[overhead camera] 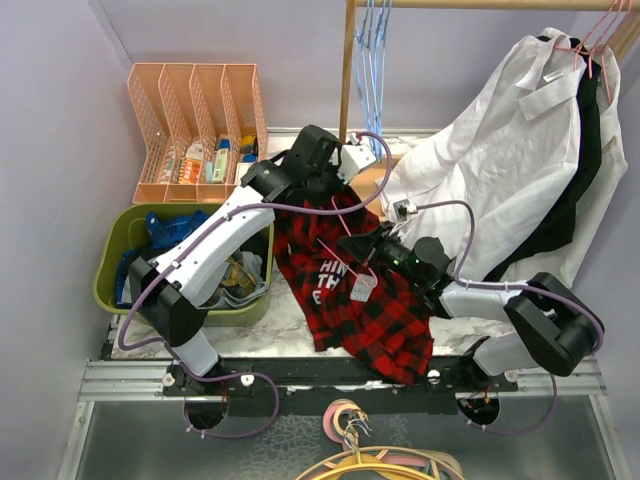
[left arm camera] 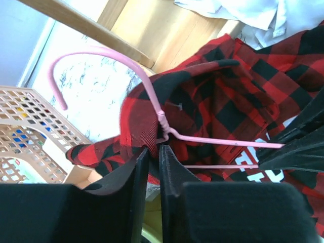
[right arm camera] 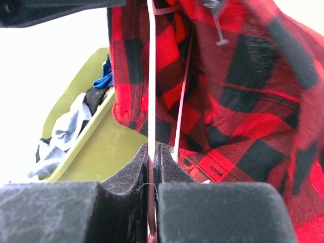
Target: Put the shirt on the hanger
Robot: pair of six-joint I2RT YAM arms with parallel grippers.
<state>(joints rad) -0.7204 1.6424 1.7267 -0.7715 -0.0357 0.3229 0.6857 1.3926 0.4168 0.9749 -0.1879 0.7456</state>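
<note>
Left gripper [left arm camera: 153,152] narrow, its tips pinching the shirt's [left arm camera: 223,101] collar cloth just below the hanger's [left arm camera: 217,140] twisted neck.
Right gripper [right arm camera: 153,152] clamped on the hanger's thin pink rod. In the left wrist view the hanger's long axis runs from the centre of the frame to the right edge, with the hook curving to the upper left. The right arm looks nearer the hanger's free shoulder end. Shirt: soft red-and-black plaid flannel with white lettering, bunched around the neck and hanging at centre frame in the top view. Hanger: slim, smooth, rigid. Green bin [right arm camera: 96,147] at lower left.
</note>
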